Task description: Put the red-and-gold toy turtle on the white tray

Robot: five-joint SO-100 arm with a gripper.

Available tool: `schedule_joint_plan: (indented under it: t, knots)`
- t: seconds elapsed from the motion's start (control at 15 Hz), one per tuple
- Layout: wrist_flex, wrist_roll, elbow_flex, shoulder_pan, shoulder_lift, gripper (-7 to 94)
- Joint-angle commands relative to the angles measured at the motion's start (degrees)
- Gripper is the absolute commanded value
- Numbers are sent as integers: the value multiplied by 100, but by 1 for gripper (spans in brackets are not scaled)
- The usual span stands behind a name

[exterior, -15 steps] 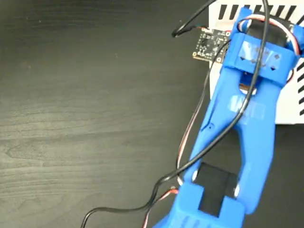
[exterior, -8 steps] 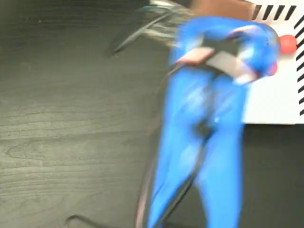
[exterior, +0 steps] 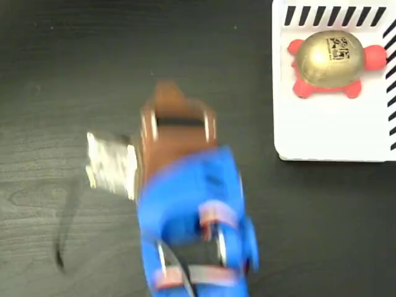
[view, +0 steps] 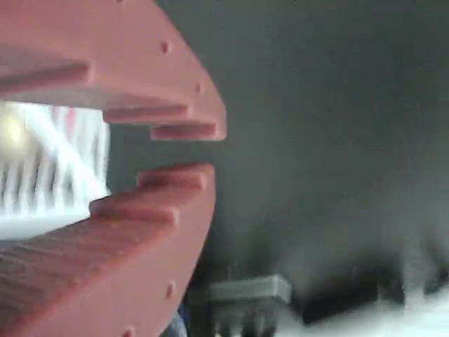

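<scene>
Parted by a narrow gap and holding nothing, the claw (view: 184, 153) is seen blurred over the dark table (exterior: 74, 74), well apart from the white tray (exterior: 334, 139). The red-and-gold toy turtle (exterior: 331, 60) is lying on that tray near its striped edge, so the placing is judged done; any withdrawal is best routed clear of the tray.

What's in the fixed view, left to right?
Silvery blurred part at the arm's left → blue arm with brown gripper → tray, with the turtle on it at the far right.
</scene>
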Motion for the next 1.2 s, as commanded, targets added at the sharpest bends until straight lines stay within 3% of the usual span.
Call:
schedule_joint_plan:
  t: [0.0,0.27,0.53,0.8,1.13]
  knots:
    - [-105,-123,1037,-237,1301,0]
    - [861,-272,1784,-264,2549,0]
    - [1767,-976,2118,-193,3234,0]
    - [2733,-642,1969,-193,3428,0]
    - [2742,-615,1978,-185,3498,0]
